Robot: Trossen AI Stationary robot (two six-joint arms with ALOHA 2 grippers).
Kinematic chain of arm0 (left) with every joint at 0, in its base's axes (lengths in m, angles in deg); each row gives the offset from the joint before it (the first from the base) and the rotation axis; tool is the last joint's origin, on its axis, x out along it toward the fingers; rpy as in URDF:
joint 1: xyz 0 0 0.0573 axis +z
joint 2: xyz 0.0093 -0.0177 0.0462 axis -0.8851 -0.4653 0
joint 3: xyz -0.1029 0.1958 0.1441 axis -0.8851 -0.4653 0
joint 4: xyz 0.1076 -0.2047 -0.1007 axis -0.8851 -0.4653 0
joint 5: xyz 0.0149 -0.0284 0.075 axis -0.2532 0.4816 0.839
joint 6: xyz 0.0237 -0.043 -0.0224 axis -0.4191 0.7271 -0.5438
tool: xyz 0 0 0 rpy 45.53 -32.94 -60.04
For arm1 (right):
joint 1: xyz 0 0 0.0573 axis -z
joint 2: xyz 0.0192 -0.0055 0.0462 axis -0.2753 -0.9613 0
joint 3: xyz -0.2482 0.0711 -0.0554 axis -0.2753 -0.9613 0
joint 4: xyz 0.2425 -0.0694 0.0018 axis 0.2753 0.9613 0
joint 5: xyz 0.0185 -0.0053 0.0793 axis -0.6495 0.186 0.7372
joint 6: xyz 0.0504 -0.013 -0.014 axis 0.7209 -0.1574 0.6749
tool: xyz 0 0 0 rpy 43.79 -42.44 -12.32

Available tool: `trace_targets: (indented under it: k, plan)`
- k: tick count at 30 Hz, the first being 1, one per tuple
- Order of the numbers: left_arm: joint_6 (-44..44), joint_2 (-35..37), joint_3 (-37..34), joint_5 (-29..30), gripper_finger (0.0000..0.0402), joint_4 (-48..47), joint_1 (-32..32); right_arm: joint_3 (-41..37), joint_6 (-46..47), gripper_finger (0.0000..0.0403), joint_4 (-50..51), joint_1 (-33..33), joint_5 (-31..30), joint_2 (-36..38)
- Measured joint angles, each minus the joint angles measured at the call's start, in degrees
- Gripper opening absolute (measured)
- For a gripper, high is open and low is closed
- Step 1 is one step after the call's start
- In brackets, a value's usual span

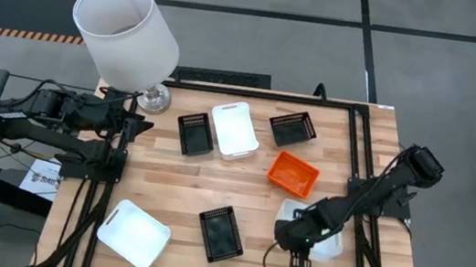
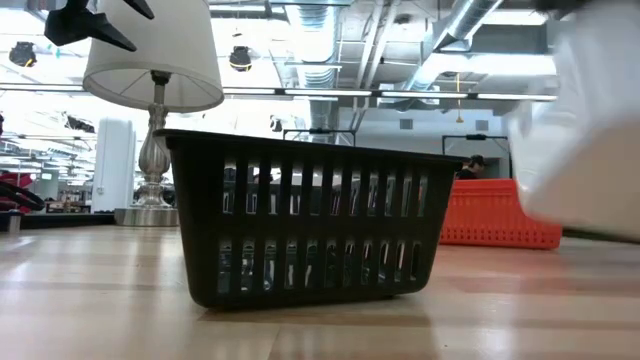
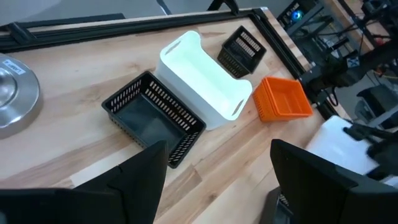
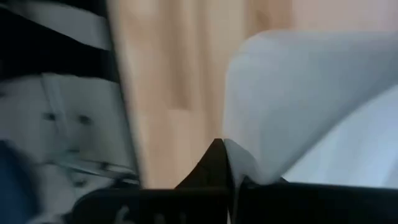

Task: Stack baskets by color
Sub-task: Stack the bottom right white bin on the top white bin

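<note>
Right gripper (image 1: pixel 293 242) sits low at the front-right corner of the tabletop, fingers pressed together on the rim of a white basket (image 1: pixel 323 240). The right wrist view shows the white wall (image 4: pixel 298 106) pinched right at the fingertips, so the basket lies directly ahead of the gripper, toward the right edge, under the forearm. It looks tilted or slightly lifted in the low view (image 2: pixel 590 130), though I cannot tell whether it is clear of the wood.

Judgement: the key relation is where this basket has to go. The other whites are a basket at the front-left corner (image 1: pixel 134 232) and one near the back edge, mid-table (image 1: pixel 235 129). Both lie to the left of the gripper; the front-left one is well apart across the front edge, with a black basket (image 1: pixel 220 234) between. The back one has its long axis running back to front and touches a black basket (image 1: pixel 194 134) on its left.

Left gripper (image 3: pixel 217 180) waits above the back-left corner near the lamp base (image 1: pixel 154 98), fingers spread, empty. It's nearer both target whites, but the right arm has the load.

The held basket is plain white, shallow, rectangular, with smooth walls. An orange basket (image 1: pixel 292 174) sits just behind the right gripper; another black one (image 1: pixel 293 128) sits toward the back-right.
</note>
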Motion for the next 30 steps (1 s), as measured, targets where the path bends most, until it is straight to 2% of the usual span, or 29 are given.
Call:
trace_targets:
  k: [4, 8, 11, 14, 18, 22, 28, 30]
  plan:
    - [-0.82, 0.01, 0.00, -1.81, 0.0272, 0.02, -0.01, 7.66, -1.36, 0.0002, 0.44, 2.55, 3.44, 3.45]
    - [-1.78, -0.01, 0.00, -2.23, 0.0272, 0.02, -0.02, 19.09, -11.17, 0.0001, 4.39, 7.69, 0.17, 5.57]
    - [-2.92, -0.01, 0.00, -2.23, 0.0272, 0.02, -0.02, 27.56, -24.60, 0.0001, 9.90, 13.30, -5.01, 5.70]
    - [-3.47, -0.01, 0.00, -1.70, 0.0272, 0.01, -0.02, 32.43, -40.42, 0.0001, 14.19, 20.03, -7.57, 5.83]
    - [-3.53, -0.01, 0.00, -0.15, 0.0272, 0.02, -0.02, 33.26, -66.24, 0.0001, 14.91, 29.09, -8.72, 5.63]
    - [-3.40, 0.00, 0.00, 1.49, 0.0272, 0.01, -0.02, 33.35, -94.79, 0.0001, 14.55, 36.01, -12.45, 3.87]
    - [-2.68, -0.03, 0.00, 5.24, 0.0272, 0.05, 0.00, 33.26, -117.85, 0.0000, 18.92, 43.04, -20.70, -2.41]
    - [-2.28, -0.03, 0.00, 6.27, 0.0272, 0.06, 0.00, 33.22, -126.45, 0.0000, 20.74, 43.78, -25.77, -4.96]
